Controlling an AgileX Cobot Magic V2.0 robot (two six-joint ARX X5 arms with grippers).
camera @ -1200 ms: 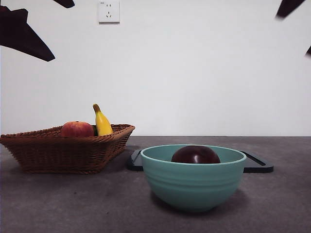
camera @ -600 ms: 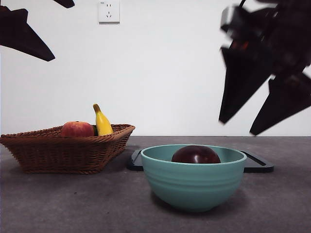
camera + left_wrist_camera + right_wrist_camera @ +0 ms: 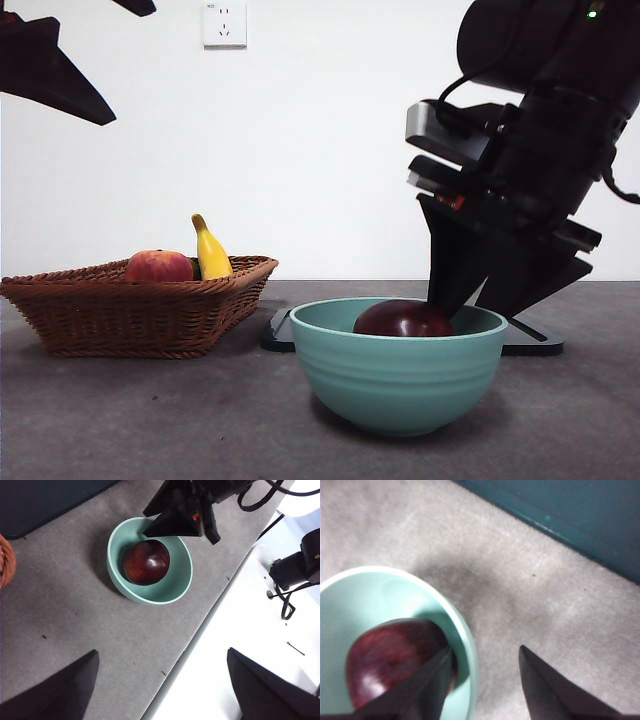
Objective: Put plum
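My right gripper (image 3: 480,305): it hung over the far right edge of the bowl, jaws spread apart and holding nothing.
My right fingers (image 3: 427,682): one tip reached down inside the bowl beside the plum; the other stood outside the rim, above the grey tabletop. Whether the inner tip touched the fruit I could not tell.
Plum (image 3: 402,319): dark maroon and glossy, it lay in the bowl, its top just showing over the rim in the front view; in my left wrist view (image 3: 146,562) it sat toward one side of the bowl's hollow.
Bowl (image 3: 398,380): pale teal, ribbed on the outside, it stood upright on the table in front of the tray.
Tray (image 3: 530,341): dark and flat, it lay behind the bowl, its edges showing on either side of it.
Basket (image 3: 130,310): brown wicker, well apart to one side of the bowl, it held a red-orange apple (image 3: 158,267) and an upright yellow banana (image 3: 209,252), just beside each other.
My left gripper (image 3: 162,685): it hung high above the table near its edge, away from the fruit, jaws wide and empty; from there I looked down on the bowl and my other arm.
Table (image 3: 150,420): grey and felt-like.
Wall: white, with a socket (image 3: 224,23) high up.
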